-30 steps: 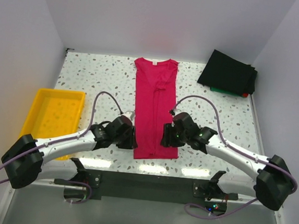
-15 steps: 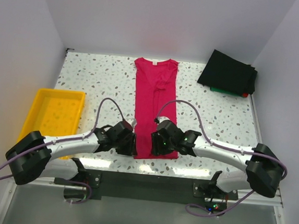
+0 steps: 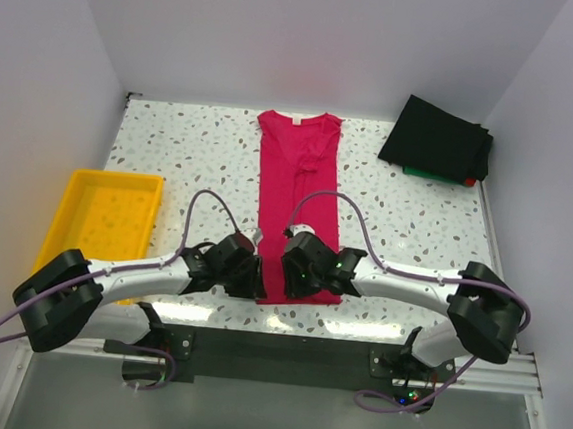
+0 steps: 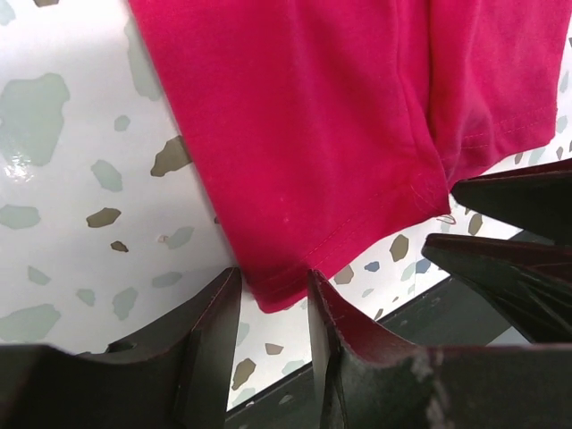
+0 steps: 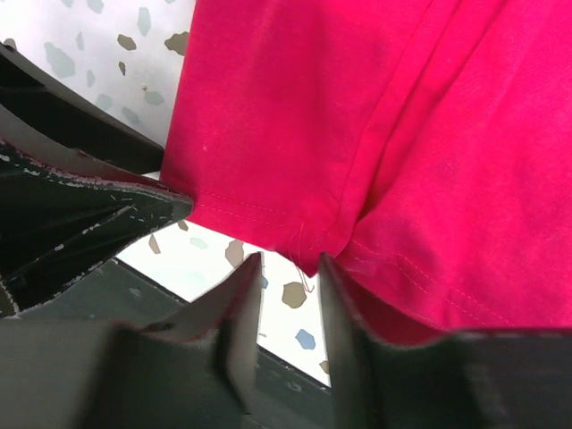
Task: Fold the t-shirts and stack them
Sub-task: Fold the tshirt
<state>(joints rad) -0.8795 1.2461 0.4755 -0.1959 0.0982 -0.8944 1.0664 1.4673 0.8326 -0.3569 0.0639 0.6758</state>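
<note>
1. Grippers first, at the near edge. My left gripper [image 4: 273, 279] has come down a little onto the near-left corner of the crimson-pink t-shirt [image 4: 295, 116]. Its fingers are apart, and the hem corner lies between them without being pressed.
2. My right gripper [image 5: 289, 261] made the bigger move. A second ago it was beside the right edge of the shirt. Now it has slid left along the near hem, close to the left one. Its jaws are also apart, over a fold in the hem.
3. The shirt itself has not shifted. It lies as a long narrow strip on the speckled table [image 3: 192, 151], with the white neck tag [image 3: 298, 122] at the far end.
4. I judge that both grippers are placed to pinch the hem and carry it toward the neck. The near-right corner is held by neither and may drag.
5. Far right, the folded stack [image 3: 439, 138], black on top, waits. The yellow tray [image 3: 78, 188] is well apart on the left.
</note>
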